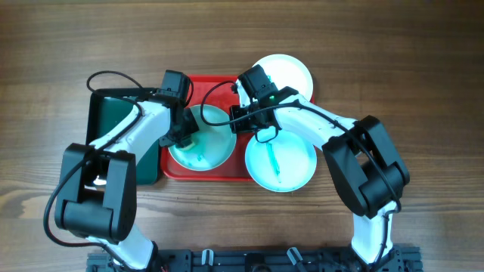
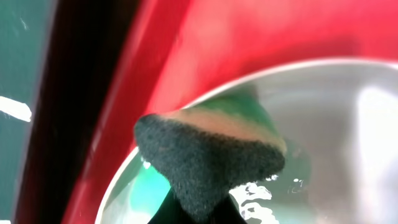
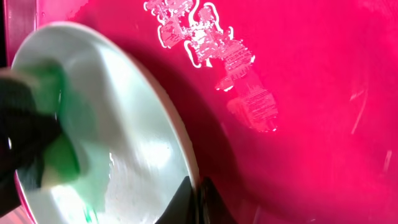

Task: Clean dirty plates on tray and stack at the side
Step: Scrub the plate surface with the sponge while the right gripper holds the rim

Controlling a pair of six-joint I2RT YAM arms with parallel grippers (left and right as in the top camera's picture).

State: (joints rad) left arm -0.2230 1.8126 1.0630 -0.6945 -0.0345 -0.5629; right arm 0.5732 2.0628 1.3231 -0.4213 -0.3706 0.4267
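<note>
The red tray [image 1: 204, 174] lies at mid-table. One plate [image 1: 212, 147] with teal smears sits on its left part. My left gripper [image 1: 185, 136] is shut on a sponge [image 2: 208, 155], dark side toward the camera, pressed onto this plate [image 2: 336, 124] near its rim. My right gripper [image 1: 236, 125] is shut on the same plate's right rim [image 3: 124, 137], with fingers [image 3: 200, 199] pinching the edge. A second plate [image 1: 281, 162] with a teal streak overlaps the tray's lower right corner. A third plate [image 1: 283, 72], with a partly hidden teal mark, lies at the tray's upper right.
A dark green tray [image 1: 106, 113] lies left of the red one, under my left arm, and shows in the left wrist view [image 2: 18, 62]. Bare red tray floor with glare [image 3: 298, 93] lies right of the held plate. Wooden table all around.
</note>
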